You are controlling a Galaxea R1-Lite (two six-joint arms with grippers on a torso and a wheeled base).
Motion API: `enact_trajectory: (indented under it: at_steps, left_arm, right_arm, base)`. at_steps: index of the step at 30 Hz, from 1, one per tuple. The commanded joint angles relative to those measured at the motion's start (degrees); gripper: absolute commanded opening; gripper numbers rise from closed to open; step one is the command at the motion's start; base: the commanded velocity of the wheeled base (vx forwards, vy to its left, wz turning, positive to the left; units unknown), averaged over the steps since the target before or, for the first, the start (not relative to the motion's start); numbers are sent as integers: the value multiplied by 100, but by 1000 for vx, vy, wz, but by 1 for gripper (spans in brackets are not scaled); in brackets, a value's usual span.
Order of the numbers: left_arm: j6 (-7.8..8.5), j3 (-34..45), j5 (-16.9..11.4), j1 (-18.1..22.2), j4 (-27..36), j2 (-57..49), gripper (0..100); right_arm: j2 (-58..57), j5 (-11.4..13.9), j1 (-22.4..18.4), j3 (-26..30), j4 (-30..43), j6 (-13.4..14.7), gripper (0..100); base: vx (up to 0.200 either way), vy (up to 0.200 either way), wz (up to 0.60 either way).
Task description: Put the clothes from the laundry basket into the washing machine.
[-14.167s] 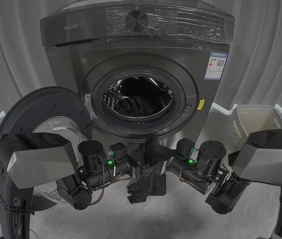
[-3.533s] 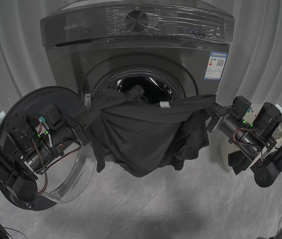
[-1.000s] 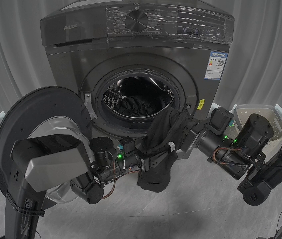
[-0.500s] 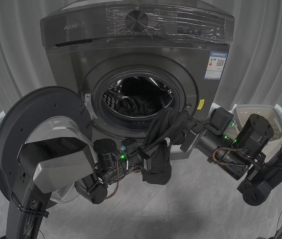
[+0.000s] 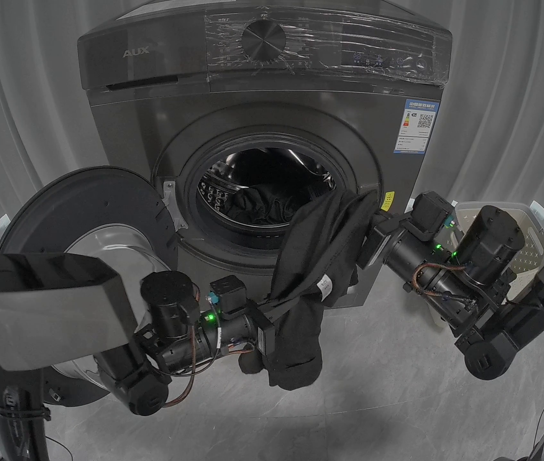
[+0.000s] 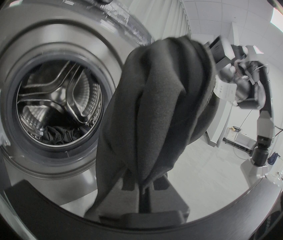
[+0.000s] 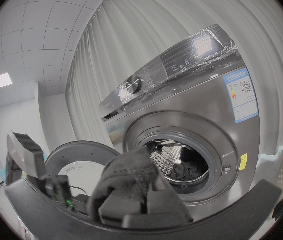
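A black garment (image 5: 313,270) hangs in front of the washing machine (image 5: 265,97), held at both ends. My right gripper (image 5: 369,225) is shut on its upper end beside the right rim of the drum opening (image 5: 265,190). My left gripper (image 5: 270,328) is shut on its lower part, below the opening and well above the floor. In the left wrist view the garment (image 6: 154,110) rises from the fingers (image 6: 131,197) toward the right arm. In the right wrist view the cloth (image 7: 128,174) bunches over the fingers (image 7: 164,200). More dark clothes (image 5: 262,205) lie inside the drum.
The round door (image 5: 86,225) is swung open to the left, behind my left arm. A white laundry basket (image 5: 528,251) stands on the floor to the right of the machine, partly hidden by my right arm. Bare grey floor (image 5: 349,404) lies in front.
My right gripper has lifted its end of the garment up to the right rim of the opening. My left gripper has closed on the lower part of the garment.
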Motion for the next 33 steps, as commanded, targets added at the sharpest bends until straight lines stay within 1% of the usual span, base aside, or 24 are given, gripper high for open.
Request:
enact_trajectory:
  at_steps: [1,5,11,12,14,15,18,19,26,27,30,32,33]
  left_arm:
    - [57,732,-34,-174,-5,-1231,0]
    - [66,882,-16,-261,-5,-1477,0]
    - [57,1286,-16,-261,-23,-1882,0]
    - [66,1515,-25,-226,-14,-2084,0]
    - [57,1682,-60,-217,-14,-2260,0]
    - [31,1664,-60,-209,-5,-2303,0]
    - [49,1638,-51,-200,-5,-2303,0]
    - [84,1559,-7,-182,-5,-2286,0]
    - [66,1471,72,-147,-5,-2224,0]
    - [57,1444,81,-147,-5,-2224,0]
    - [5,1356,221,-138,4,-2216,0]
    - [-30,1251,432,-130,-5,-2189,0]
    - [-30,1251,432,-130,-5,-2189,0]
  right_arm:
    - [665,-38,-213,-449,9,-14,0]
    - [824,-73,-134,-449,18,-5,0]
    - [1237,-82,-72,-414,1,-5,0]
    - [1316,-82,-2,-414,1,-5,0]
    - [1404,-82,42,-405,-8,-5,0]
    - [1439,-73,60,-405,-8,-5,0]
    - [1456,-73,68,-405,-8,-14,0]
    - [1536,-82,174,-378,-8,-14,0]
    - [1597,-73,288,-317,-17,-14,0]
    - [1588,-64,297,-317,-8,-14,100]
    - [1579,-82,367,-282,-8,-5,100]
    - [1571,-82,376,-229,-17,-5,100]
    - [1536,-82,376,-88,-8,-40,100]
  base:
    - [0,0,0]
    - [0,0,0]
    - [0,0,0]
    - [0,0,0]
    - [0,0,0]
    - [0,0,0]
    - [0,0,0]
    - [0,0,0]
    - [0,0,0]
    - [0,0,0]
    - [0,0,0]
    - [0,0,0]
    - [0,0,0]
